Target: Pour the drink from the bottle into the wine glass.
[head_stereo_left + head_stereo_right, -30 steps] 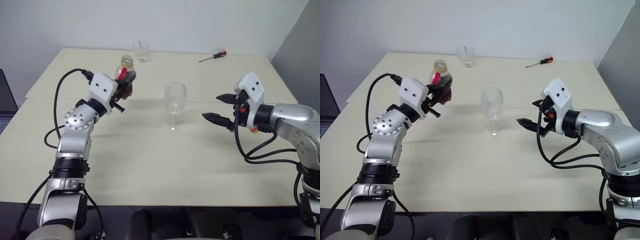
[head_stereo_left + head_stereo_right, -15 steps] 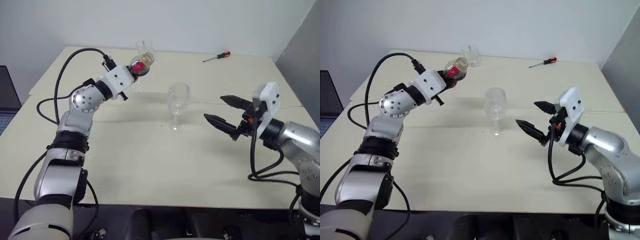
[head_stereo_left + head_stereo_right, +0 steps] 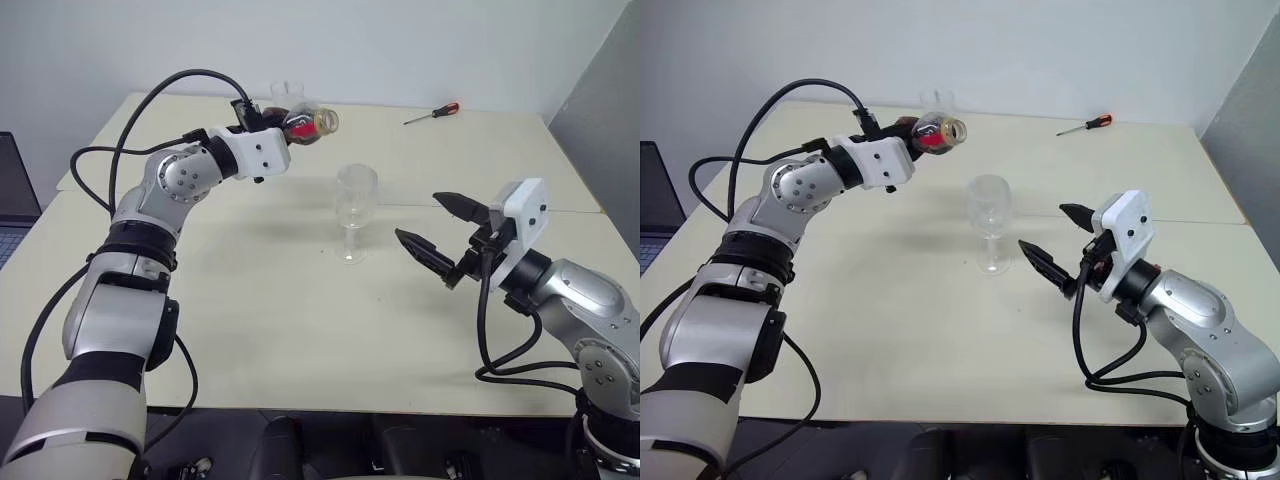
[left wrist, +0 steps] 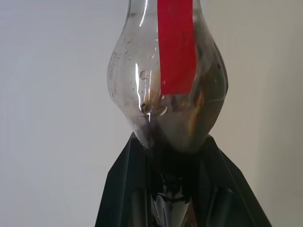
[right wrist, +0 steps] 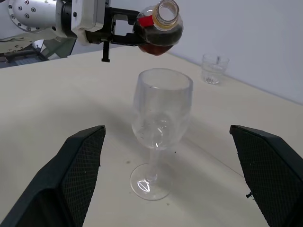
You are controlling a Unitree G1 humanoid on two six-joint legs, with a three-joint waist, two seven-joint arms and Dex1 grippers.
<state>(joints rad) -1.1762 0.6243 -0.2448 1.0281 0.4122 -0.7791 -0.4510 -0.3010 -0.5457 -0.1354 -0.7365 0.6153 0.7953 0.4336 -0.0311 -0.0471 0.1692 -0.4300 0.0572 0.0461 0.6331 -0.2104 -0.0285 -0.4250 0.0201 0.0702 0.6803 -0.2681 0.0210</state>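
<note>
Bottle (image 3: 303, 124) clamped by its belly in my left claw (image 3: 283, 133), eleven o'clock of wine glass (image 3: 354, 211); light, slippery plastic. Right claw (image 3: 443, 235) spread wide.

Left arm (image 3: 160, 190) raised, fingers (image 5: 124, 38) clamped, right arm (image 3: 575, 300) raised too, fingers (image 3: 455, 205) spread wide
</note>
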